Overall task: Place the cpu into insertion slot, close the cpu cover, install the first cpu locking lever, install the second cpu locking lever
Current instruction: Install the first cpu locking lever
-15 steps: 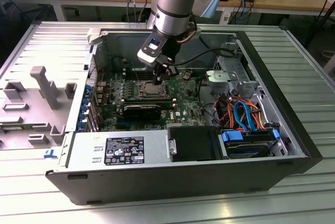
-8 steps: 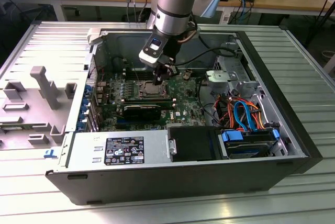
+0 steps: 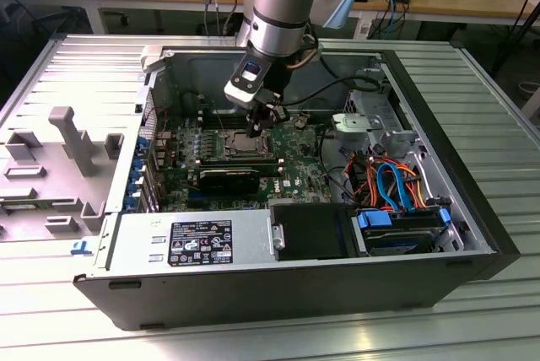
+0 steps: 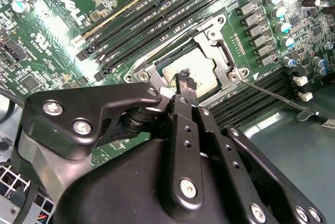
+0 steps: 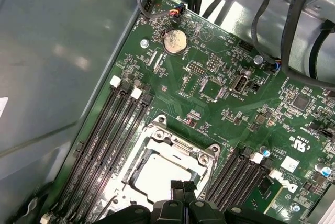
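In the exterior view my gripper (image 3: 261, 123) hangs low inside the open computer case, just over the insertion slot (image 3: 240, 143) on the green board. Both wrist views show the cpu (image 4: 203, 66) (image 5: 155, 174) lying flat in the slot, its dull silver top showing through the window of the cpu cover (image 4: 224, 56) (image 5: 178, 143), which lies down around it. My gripper (image 4: 184, 80) (image 5: 182, 186) is shut, with its black tips together at the chip's edge and nothing between them. A thin metal lever rod (image 4: 272, 94) sticks out from the socket's corner over the memory slots.
A long black heatsink block (image 3: 229, 177) lies just in front of the socket. Black memory slots (image 5: 107, 140) flank it. Orange and blue cables (image 3: 390, 180) and a drive bay (image 3: 396, 224) fill the exterior view's right. The case walls (image 3: 156, 99) close in. A grey fixture (image 3: 74, 137) stands outside.
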`<state>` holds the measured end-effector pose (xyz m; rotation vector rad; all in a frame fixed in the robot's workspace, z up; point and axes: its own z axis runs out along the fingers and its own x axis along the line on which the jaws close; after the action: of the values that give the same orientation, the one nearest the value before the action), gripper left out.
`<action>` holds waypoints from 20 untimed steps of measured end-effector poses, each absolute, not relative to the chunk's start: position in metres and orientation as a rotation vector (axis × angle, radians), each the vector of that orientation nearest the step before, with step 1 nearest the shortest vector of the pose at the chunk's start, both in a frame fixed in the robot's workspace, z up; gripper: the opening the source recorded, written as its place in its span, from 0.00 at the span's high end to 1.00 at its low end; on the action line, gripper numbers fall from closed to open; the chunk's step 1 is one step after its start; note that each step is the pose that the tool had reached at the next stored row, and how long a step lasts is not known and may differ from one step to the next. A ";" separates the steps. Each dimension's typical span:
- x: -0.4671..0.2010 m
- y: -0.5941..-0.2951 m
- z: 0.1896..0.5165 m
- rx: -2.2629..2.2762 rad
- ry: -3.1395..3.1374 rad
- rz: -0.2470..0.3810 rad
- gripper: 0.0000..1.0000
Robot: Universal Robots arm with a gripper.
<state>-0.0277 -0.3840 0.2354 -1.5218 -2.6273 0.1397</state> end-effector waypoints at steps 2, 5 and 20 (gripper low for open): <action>-0.028 -0.384 0.235 -1.480 -2.653 0.143 0.89; -0.028 -0.384 0.235 -1.448 -2.671 0.142 0.89; -0.028 -0.384 0.235 -1.276 -2.762 0.150 0.89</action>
<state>-0.0277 -0.3840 0.2354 -1.2763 -2.7623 0.1495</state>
